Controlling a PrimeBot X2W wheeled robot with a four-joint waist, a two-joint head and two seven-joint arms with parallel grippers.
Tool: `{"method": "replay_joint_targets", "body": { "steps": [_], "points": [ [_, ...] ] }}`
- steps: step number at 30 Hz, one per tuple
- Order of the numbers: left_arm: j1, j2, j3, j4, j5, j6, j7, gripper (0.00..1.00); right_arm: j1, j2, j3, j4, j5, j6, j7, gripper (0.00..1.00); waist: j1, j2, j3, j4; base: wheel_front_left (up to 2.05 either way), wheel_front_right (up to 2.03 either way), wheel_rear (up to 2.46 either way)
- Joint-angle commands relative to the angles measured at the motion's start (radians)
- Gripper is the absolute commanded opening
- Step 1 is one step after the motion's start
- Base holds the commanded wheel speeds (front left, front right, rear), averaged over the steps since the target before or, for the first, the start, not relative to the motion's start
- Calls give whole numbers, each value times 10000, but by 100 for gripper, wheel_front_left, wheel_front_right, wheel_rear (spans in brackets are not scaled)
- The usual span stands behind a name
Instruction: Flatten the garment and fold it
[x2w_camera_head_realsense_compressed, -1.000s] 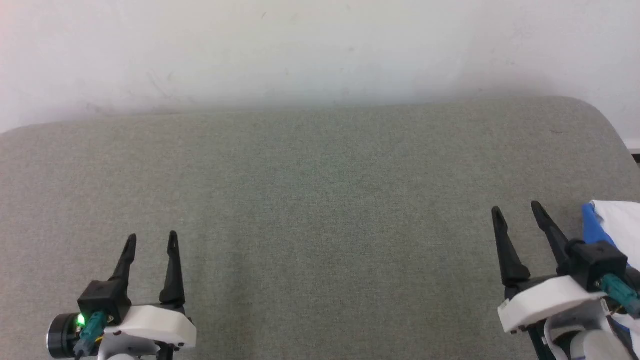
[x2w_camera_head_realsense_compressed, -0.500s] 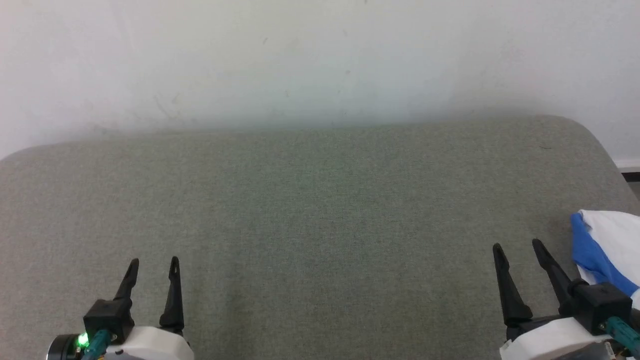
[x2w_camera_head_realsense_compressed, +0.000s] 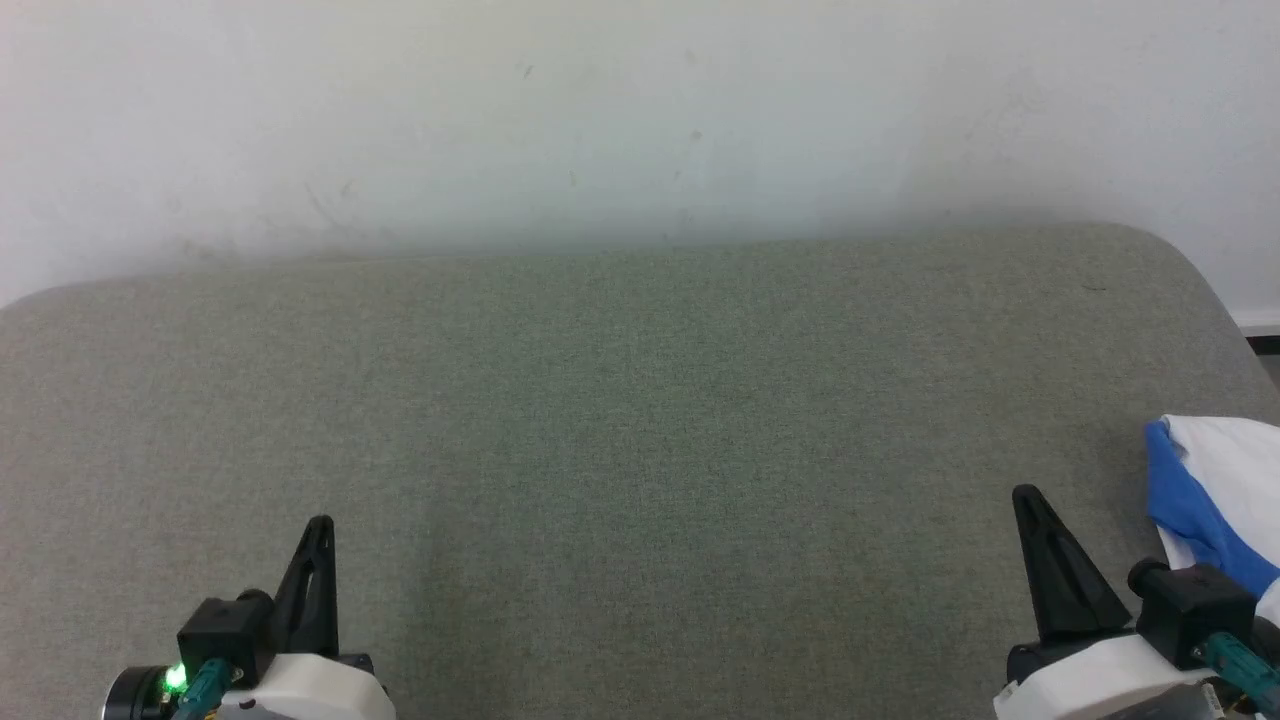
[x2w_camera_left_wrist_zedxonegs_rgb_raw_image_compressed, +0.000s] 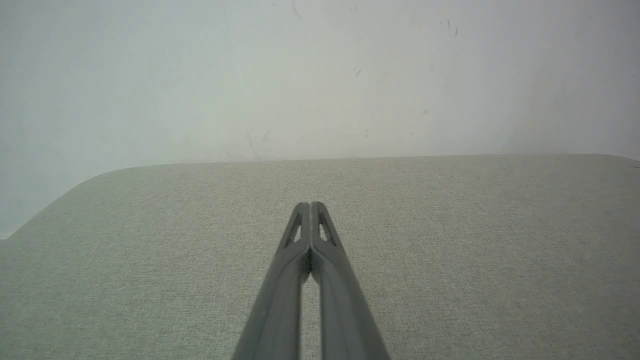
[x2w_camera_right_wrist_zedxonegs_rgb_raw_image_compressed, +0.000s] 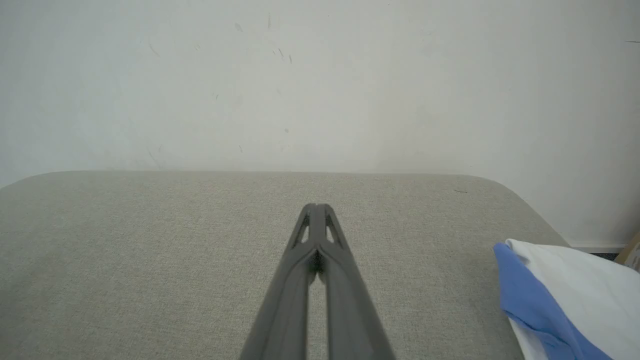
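Observation:
The garment (x2w_camera_head_realsense_compressed: 1215, 480) lies bunched at the right edge of the grey-green padded surface (x2w_camera_head_realsense_compressed: 640, 400), white cloth with a royal-blue part along its near left side; the right wrist view has the garment (x2w_camera_right_wrist_zedxonegs_rgb_raw_image_compressed: 565, 295) at its lower right. My right gripper (x2w_camera_head_realsense_compressed: 1030, 497) is shut with nothing in it, a short way left of the garment and apart from it; its tips meet in the right wrist view (x2w_camera_right_wrist_zedxonegs_rgb_raw_image_compressed: 316, 206). At the lower left my left gripper (x2w_camera_head_realsense_compressed: 320, 525) is shut and empty over bare surface, its tips pressed together in the left wrist view (x2w_camera_left_wrist_zedxonegs_rgb_raw_image_compressed: 310, 204).
A pale wall (x2w_camera_head_realsense_compressed: 640, 120) rises right behind the padded surface's far edge. The surface has rounded far corners, and its right edge drops to the floor by a dark skirting strip (x2w_camera_head_realsense_compressed: 1262, 343).
Both grippers have gone from open to shut, on nothing. The head camera has tilted, so the whole picture sits a little lower than one second ago.

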Motion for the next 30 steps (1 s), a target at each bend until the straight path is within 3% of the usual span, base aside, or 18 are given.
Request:
{"method": "replay_joint_targets", "body": {
  "steps": [1,30],
  "points": [
    [-8,-24,1,-35,30,0,46,0,-28,3,4,17,-22,0,14,0,0,0,1,4,0,0,0],
    [-101,-309,-9,-458,391,1,595,0,-359,12,32,216,-280,-2,179,0,-1,0,10,56,0,0,0]
  ]
}}
